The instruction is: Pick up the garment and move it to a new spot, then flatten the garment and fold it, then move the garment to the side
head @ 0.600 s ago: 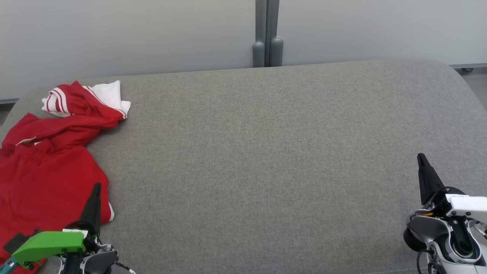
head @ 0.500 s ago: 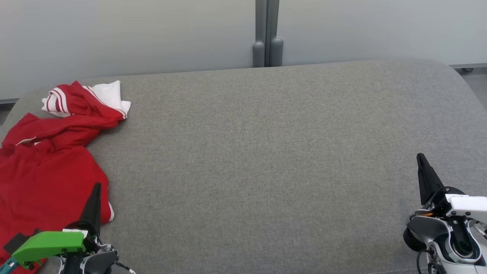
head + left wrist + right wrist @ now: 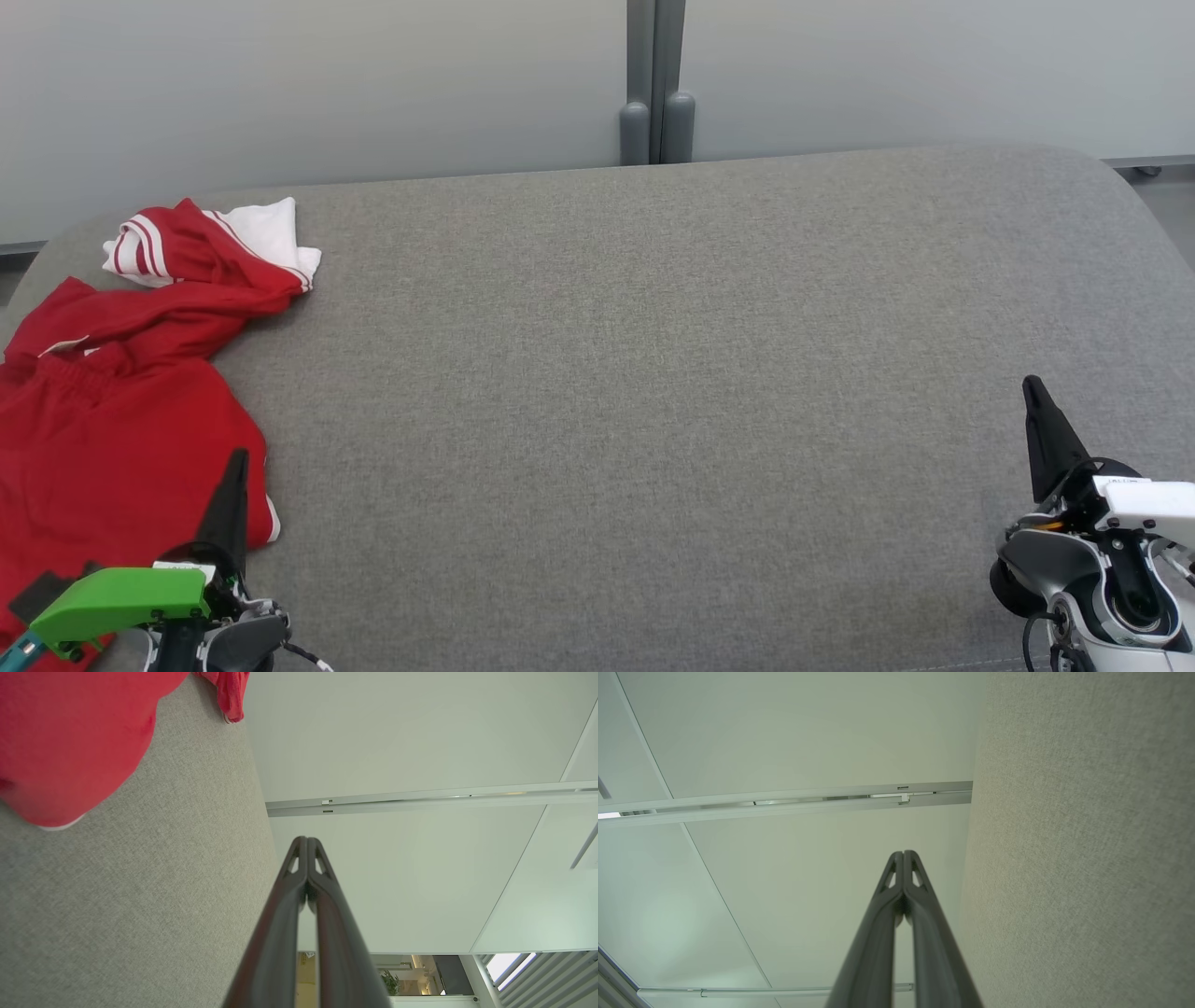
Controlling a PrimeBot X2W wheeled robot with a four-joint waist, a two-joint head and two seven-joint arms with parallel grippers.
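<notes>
Head view: garment point(image 3: 121, 439), left gripper point(image 3: 239, 457) and right gripper point(image 3: 1032, 385) all unmoved.

1. Grey fabric-covered surface point(image 3: 653, 373) with rounded far corners and an even weave.
2. Pale panelled wall point(image 3: 327, 84) directly behind it, matt and evenly lit.
3. Grey vertical post point(image 3: 656, 56) divides the panels.
4. Metal rail point(image 3: 420, 797) crosses the panels.
5. Potted plant point(image 3: 390, 982) and slatted blind point(image 3: 537, 975) beyond, brightly lit.
6. Strip of pale floor point(image 3: 1167, 191) at far right.
</notes>
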